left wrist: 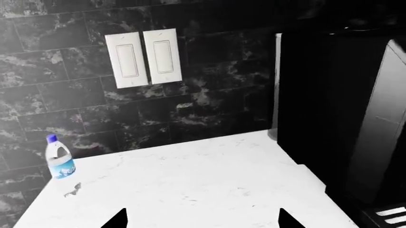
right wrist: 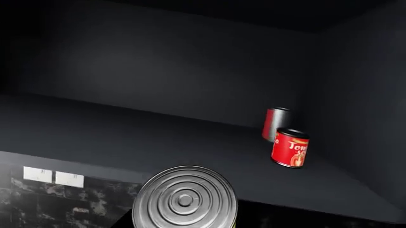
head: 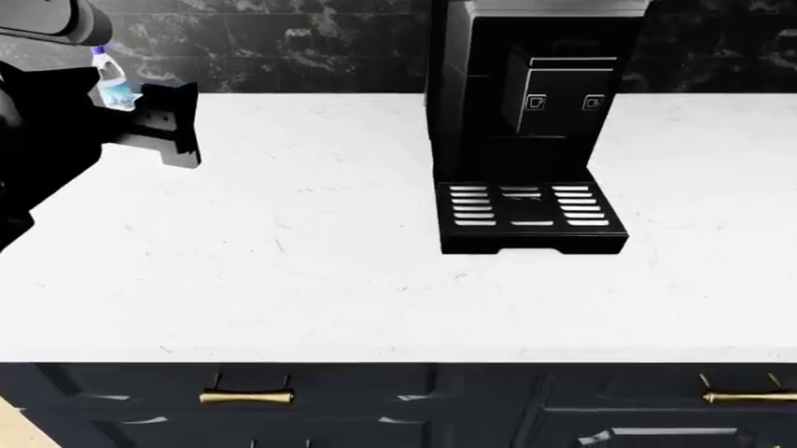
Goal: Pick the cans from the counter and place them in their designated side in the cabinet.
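A can (right wrist: 184, 199) with a ringed silver lid and a sliver of yellow on its side fills the space between my right gripper's (right wrist: 184, 224) jaws. It is held in front of the open dark cabinet shelf (right wrist: 127, 137). A red can (right wrist: 290, 148) with pale lettering stands at the shelf's far end by the side wall, and a grey-and-red tin (right wrist: 276, 123) stands just behind it. My left gripper (left wrist: 203, 221) hovers open over the white counter (left wrist: 190, 180) with nothing between its fingertips. In the head view it (head: 168, 121) is at the far left; the right arm is out of that view.
A clear bottle (left wrist: 59, 157) with a blue cap and label stands at the counter's back by the dark tiled wall, also seen as the bottle (head: 112, 84) behind my left arm. A black coffee machine (head: 529, 121) stands on the counter (head: 312, 243). Two wall switches (left wrist: 144, 58) are above.
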